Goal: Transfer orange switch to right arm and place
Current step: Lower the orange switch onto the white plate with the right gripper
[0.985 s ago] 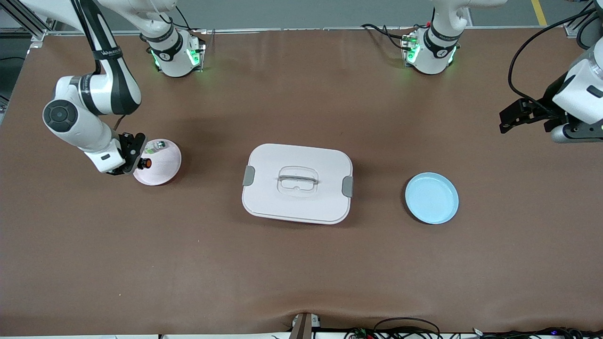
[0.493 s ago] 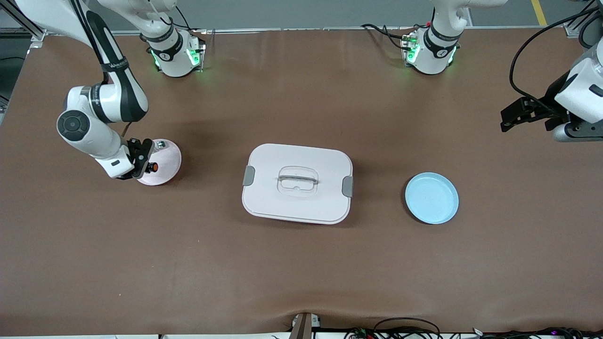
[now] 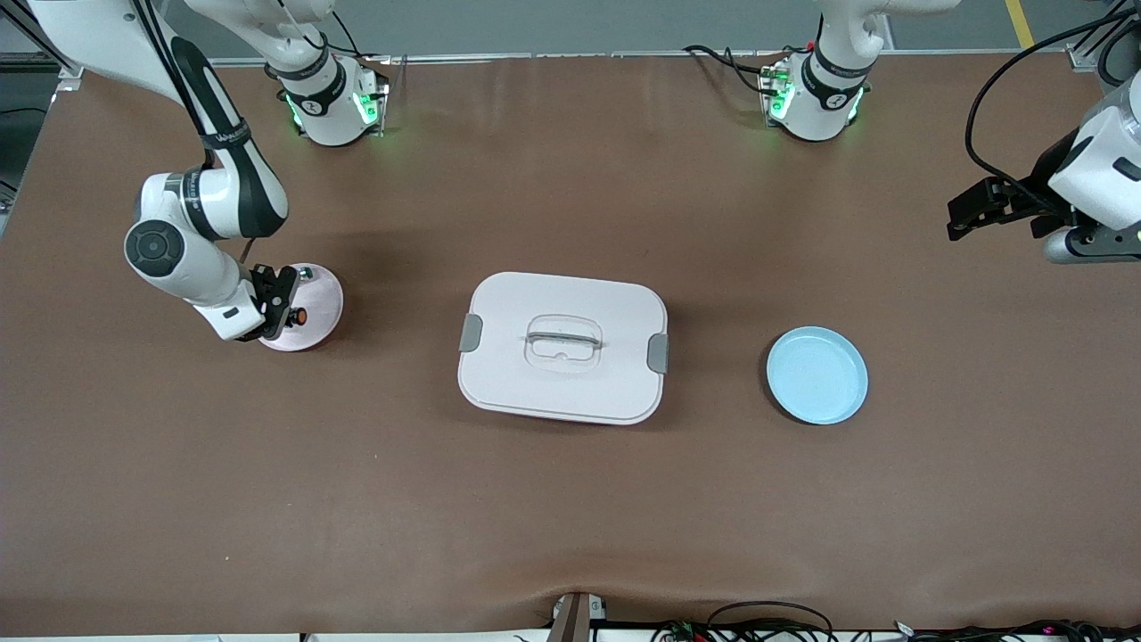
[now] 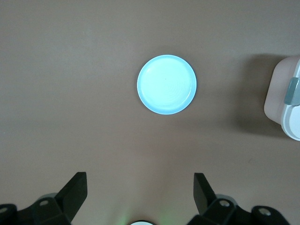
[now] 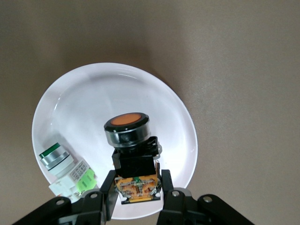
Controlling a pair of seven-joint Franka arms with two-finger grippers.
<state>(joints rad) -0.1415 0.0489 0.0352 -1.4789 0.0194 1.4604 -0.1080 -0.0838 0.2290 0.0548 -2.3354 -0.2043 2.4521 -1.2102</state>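
My right gripper (image 3: pixel 287 308) is shut on the orange switch (image 3: pixel 300 315) and holds it low over the pink plate (image 3: pixel 324 296) at the right arm's end of the table. In the right wrist view the switch (image 5: pixel 127 127) sits between the fingers of the right gripper (image 5: pixel 136 182), orange button end pointing sideways and up, its tan end between the fingers. My left gripper (image 3: pixel 967 212) is open and empty, up over bare table at the left arm's end; it also shows in the left wrist view (image 4: pixel 140 190).
A small clear-green-and-silver part (image 5: pixel 60 161) lies on the pink plate (image 3: pixel 304 275). A white lidded container (image 3: pixel 563 348) stands mid-table. A light blue plate (image 3: pixel 817 374) lies between it and the left arm's end, also in the left wrist view (image 4: pixel 166 84).
My right gripper has come down with the orange switch over the pink plate. The left gripper has drifted slightly toward the bases.
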